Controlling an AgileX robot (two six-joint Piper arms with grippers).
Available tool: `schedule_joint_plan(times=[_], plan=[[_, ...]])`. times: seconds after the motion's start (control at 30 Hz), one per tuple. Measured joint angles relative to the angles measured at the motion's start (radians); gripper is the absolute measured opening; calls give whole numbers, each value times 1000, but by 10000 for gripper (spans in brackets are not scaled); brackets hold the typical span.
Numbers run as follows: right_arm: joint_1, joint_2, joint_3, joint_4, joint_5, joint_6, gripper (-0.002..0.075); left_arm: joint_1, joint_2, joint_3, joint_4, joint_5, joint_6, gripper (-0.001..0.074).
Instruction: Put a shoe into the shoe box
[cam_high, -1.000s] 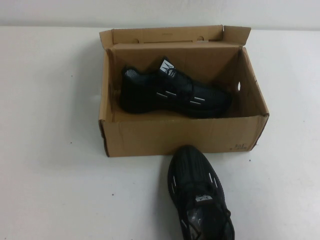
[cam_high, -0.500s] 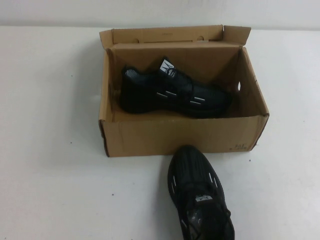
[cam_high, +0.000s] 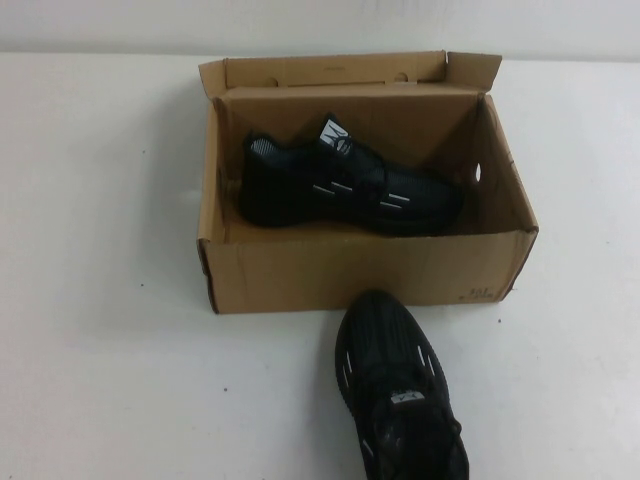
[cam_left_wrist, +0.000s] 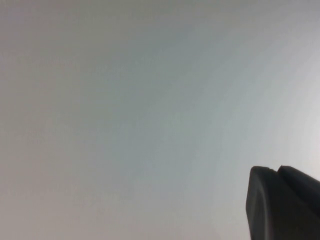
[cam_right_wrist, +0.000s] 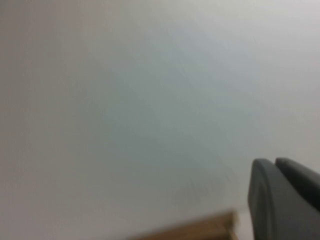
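L pincer (cam_left_wrist: 282, 205) & R pincer (cam_right_wrist: 285, 200) both closed, off the worktop (cam_high: 100, 300); R well away from shoe box (cam_high: 365, 270) (sneaker (cam_high: 345, 185) inside, its twin (cam_high: 400, 385) just outside).

Dim, soft, slightly blurred lighting; wrist views washed-out and unfocused.

no visible change anywhere

Cut off by the high view's lower edge: heel of the near shoe (cam_high: 400, 390); too small to read: print at the shoe box (cam_high: 365, 265) corner; mere slivers in the wrist views: left gripper (cam_left_wrist: 282, 202), right gripper (cam_right_wrist: 285, 197).
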Motion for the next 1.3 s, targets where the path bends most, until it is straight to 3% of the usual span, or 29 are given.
schedule_joint_plan(times=[0.27, 0.6, 0.93, 1.07, 1.3], plan=[[0, 117, 0, 27, 371, -212, -16, 0, 111, -13, 0, 300, -38, -3], [0, 128, 0, 91, 423, -284, -16, 0, 114, -13, 0, 449, -40, -3], [37, 416, -42, 381, 646, -840, -16, -66, 166, -15, -43, 580, 80, -3], [127, 557, -76, 396, 711, -961, 8, -91, 234, -15, -68, 650, 112, -3], [440, 704, -84, 312, 707, -1052, 111, -92, 300, -15, -95, 727, 140, -3]])
